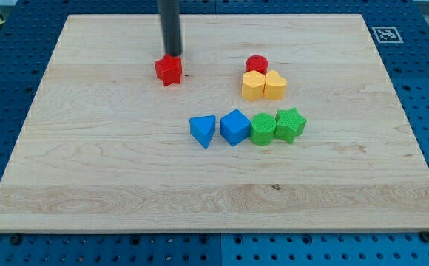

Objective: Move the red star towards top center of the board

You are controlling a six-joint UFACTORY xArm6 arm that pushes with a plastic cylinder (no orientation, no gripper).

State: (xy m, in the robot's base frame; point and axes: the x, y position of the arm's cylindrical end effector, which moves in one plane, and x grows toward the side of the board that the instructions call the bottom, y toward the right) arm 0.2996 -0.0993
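Note:
The red star (168,70) lies on the wooden board (111,148), left of centre in the upper part. My tip (172,55) stands just above the star in the view, at its upper right edge, touching or nearly touching it. The dark rod rises from there out of the view's top.
A red cylinder (257,64) sits to the right, with a yellow hexagon (253,86) and a yellow heart (275,86) just below it. Lower down stands a row: blue triangle (203,131), blue cube (235,126), green cylinder (262,128), green star (290,123).

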